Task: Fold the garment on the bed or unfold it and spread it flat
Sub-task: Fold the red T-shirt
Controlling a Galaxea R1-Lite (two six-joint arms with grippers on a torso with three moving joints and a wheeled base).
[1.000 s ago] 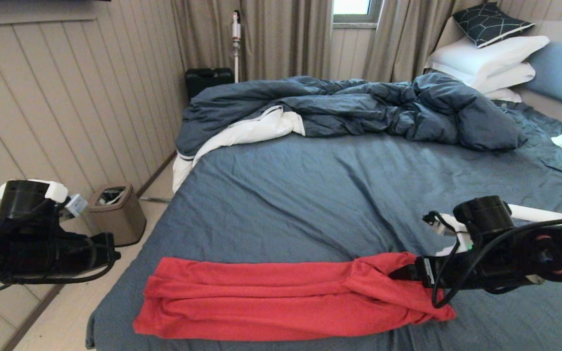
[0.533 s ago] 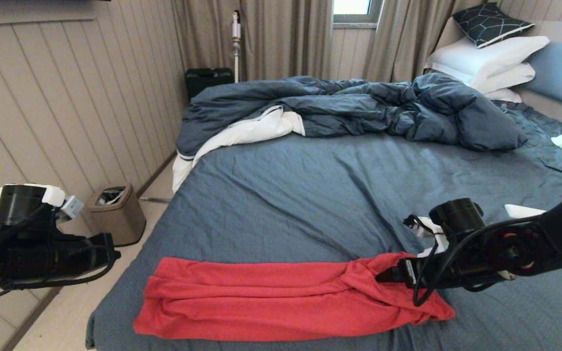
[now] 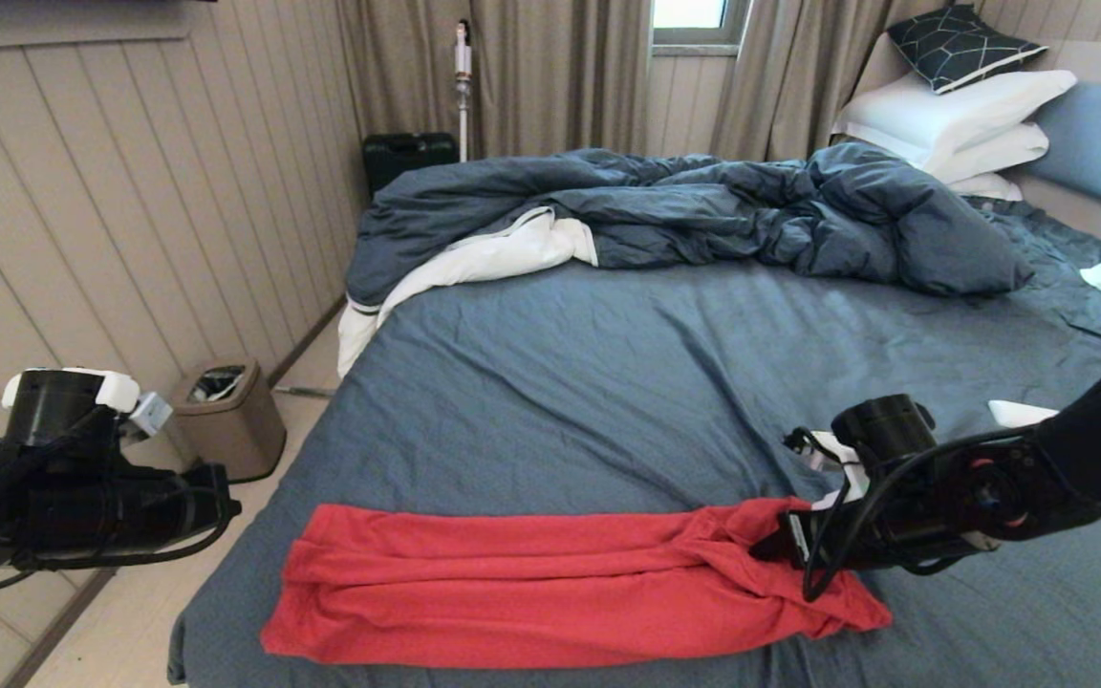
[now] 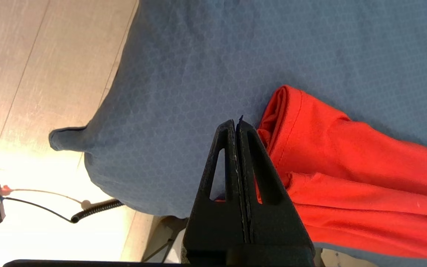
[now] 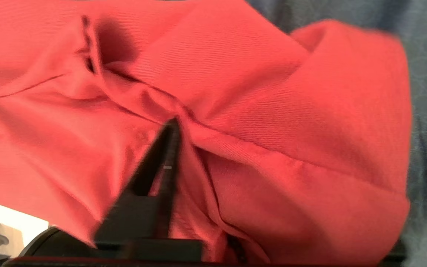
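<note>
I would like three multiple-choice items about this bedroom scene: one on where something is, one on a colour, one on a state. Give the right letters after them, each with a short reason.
1. Where does the garment lie on the bed?
A. along the near edge
B. on the pillows
C. under the duvet

2. What colour is the garment?
A. white
B. red
C. green

3. How are the fingers of the left gripper?
A. wide open
B. closed on the garment
C. shut together with nothing between them

Answers:
1 A: in the head view it stretches in a long folded band across the sheet nearest the robot, far from the duvet and the pillows.
2 B: it shows red in all three views.
3 C: the left wrist view shows the two fingers pressed together, beside the garment's end, not on it.
</note>
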